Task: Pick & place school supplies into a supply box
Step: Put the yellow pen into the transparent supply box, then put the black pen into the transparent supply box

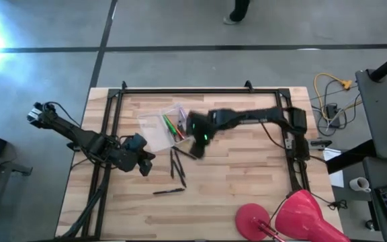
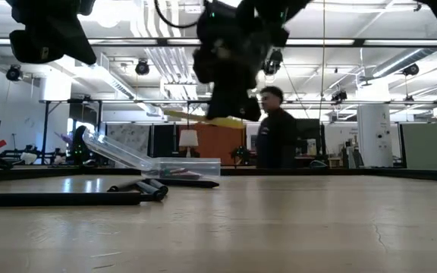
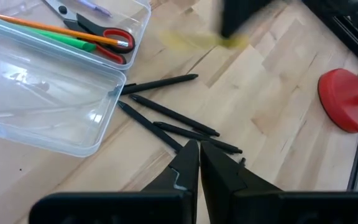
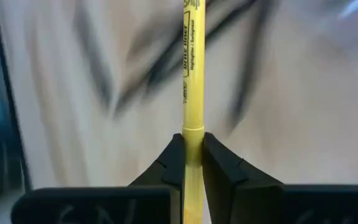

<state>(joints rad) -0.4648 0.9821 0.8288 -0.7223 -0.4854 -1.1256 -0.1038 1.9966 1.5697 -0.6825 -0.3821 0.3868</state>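
While the right gripper point(image 4: 192, 146) is clamped on a yellow highlighter point(image 4: 192, 68), the pen sits pinched between its two fingers and is carried in the air above the table point(image 1: 247, 195), just beside the clear box point(image 1: 161, 128). In the low view the highlighter point(image 2: 222, 120) shows level under the gripper, well clear of the wood. The box lies open, its bare half tilted up; one half holds an orange pencil point(image 3: 55, 29), a green pen point(image 3: 64, 40) and red-handled scissors point(image 3: 107, 38), the other half looks bare. Several black pens point(image 3: 166, 115) lie loose on the table next to the box. The left gripper point(image 3: 199, 155) hovers near those pens, fingers pressed together, holding nothing. A red lamp point(image 1: 294, 215) stands at the table's near right corner. A person point(image 2: 275, 129) stands in the room beyond.
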